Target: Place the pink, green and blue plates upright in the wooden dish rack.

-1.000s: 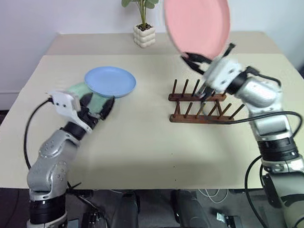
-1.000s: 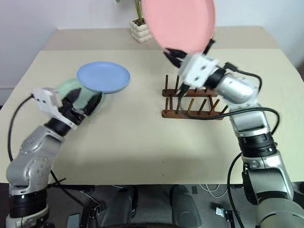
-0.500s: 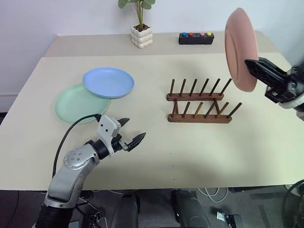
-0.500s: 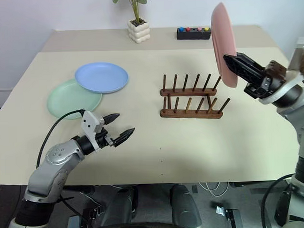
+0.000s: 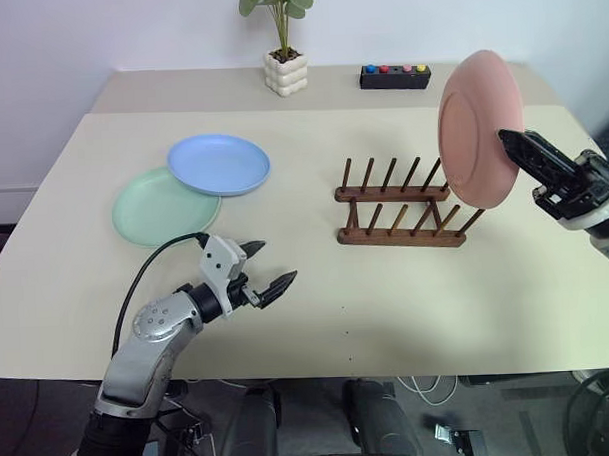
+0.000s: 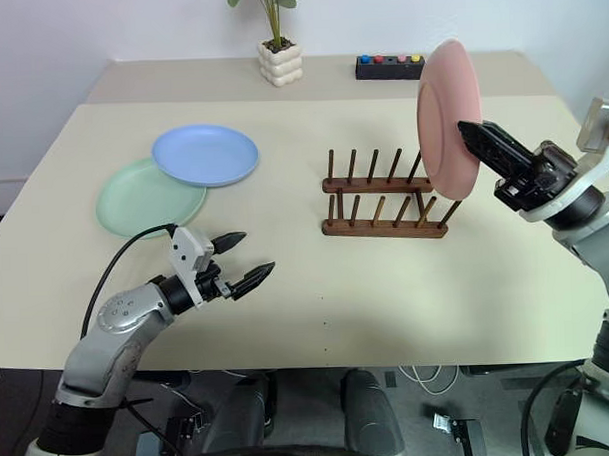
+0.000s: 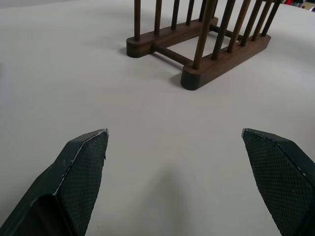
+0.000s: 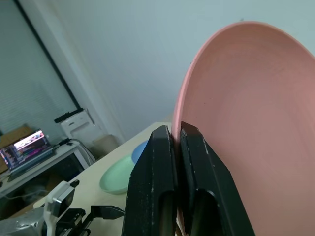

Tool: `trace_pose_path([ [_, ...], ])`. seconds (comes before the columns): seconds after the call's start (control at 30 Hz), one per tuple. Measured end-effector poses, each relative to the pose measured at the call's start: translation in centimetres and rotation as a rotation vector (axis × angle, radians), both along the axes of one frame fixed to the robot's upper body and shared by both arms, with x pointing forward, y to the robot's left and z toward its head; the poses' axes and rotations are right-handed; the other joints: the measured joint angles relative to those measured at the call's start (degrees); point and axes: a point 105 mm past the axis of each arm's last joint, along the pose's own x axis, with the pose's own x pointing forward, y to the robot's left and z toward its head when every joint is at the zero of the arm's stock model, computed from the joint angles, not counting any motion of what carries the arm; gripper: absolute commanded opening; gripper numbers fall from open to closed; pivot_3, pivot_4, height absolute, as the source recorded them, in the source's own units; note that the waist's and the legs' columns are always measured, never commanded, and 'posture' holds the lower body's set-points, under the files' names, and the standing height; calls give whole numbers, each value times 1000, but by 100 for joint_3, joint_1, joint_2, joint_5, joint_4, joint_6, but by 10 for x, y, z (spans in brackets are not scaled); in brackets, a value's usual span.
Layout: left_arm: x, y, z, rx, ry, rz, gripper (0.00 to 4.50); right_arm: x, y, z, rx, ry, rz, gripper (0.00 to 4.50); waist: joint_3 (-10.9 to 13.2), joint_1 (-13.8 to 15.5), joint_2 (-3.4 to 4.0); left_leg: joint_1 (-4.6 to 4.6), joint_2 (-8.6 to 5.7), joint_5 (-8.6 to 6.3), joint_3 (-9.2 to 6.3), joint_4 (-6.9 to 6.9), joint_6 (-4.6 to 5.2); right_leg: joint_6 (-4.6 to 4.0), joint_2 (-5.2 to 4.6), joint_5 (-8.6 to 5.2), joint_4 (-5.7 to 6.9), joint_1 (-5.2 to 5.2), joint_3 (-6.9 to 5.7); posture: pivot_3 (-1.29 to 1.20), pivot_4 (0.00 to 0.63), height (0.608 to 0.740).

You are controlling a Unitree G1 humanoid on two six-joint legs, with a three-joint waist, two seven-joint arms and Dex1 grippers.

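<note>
Pinching the rim of the pink plate (image 5: 479,130), the right gripper (image 5: 530,158) holds it on edge above the right end of the wooden rack (image 5: 399,217), its fingers closed tight on the thin lip. The left gripper (image 5: 269,270) hovers low over the near table (image 5: 318,318), fingers spread wide and empty. Far left, the blue plate (image 5: 219,163) overlaps the green plate (image 5: 162,205). The plates look light, stiff and smooth, probably slippery; the rim seems the only handy hold.
</note>
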Motion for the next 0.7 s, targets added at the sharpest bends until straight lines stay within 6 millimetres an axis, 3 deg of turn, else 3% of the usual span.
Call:
trace_pose_path([
  [0.53,-1,-1,-1,-13,7,1,4439,6,-17,-22,99,98,-56,0,0,-2,1,0,0,0,0,0,0,0,1,0,0,0,0,0,150,730],
  [0.63,-1,-1,-1,-13,7,0,4500,6,-18,-22,105,101,-60,980,0,0,1,0,0,0,0,1,0,1,1,0,0,0,0,0,150,730],
  [0.7,-1,-1,-1,-14,7,0,4500,7,-18,-23,107,105,-64,1905,0,-1,1,0,0,0,0,0,0,1,1,0,0,0,0,0,150,730],
])
